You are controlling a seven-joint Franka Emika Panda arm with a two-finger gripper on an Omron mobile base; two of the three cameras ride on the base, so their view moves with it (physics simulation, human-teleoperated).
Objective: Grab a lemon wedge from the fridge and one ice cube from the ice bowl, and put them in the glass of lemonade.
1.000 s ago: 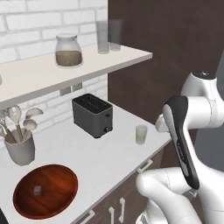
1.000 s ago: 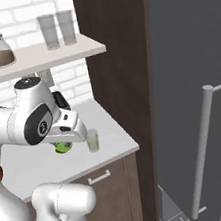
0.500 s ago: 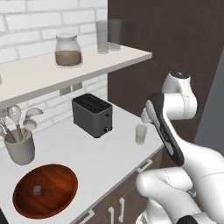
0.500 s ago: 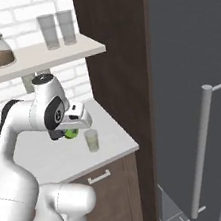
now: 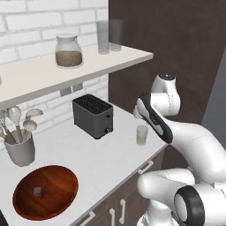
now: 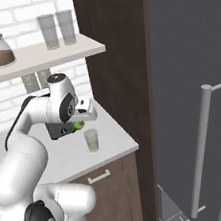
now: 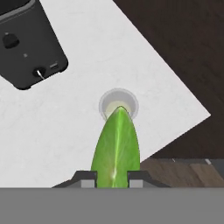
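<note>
- I see the lemon wedge (image 7: pixel 116 146), a green-yellow pointed sliver, pinched in my claw (image 7: pixel 111 177) with its tip over the glass's mouth.
- The glass of lemonade (image 5: pixel 141 134) stands upright near the table's front right corner, clear, with pale liquid.
- The ice bowl (image 5: pixel 45 192), wide, reddish-brown wood, sits at the table's left front.
- One grey ice cube (image 5: pixel 38 190) lies inside it.
- The grey fridge (image 6: pixel 201 93) stands open, right of the table.

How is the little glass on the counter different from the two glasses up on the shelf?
The glass of lemonade holds pale yellow-green drink; the two shelf glasses look empty and grey. The glass of lemonade is shorter than the shelf glasses. It stands alone on the counter by the toaster; the shelf glasses stand side by side on the shelf. All three are upright and see-through.
</note>
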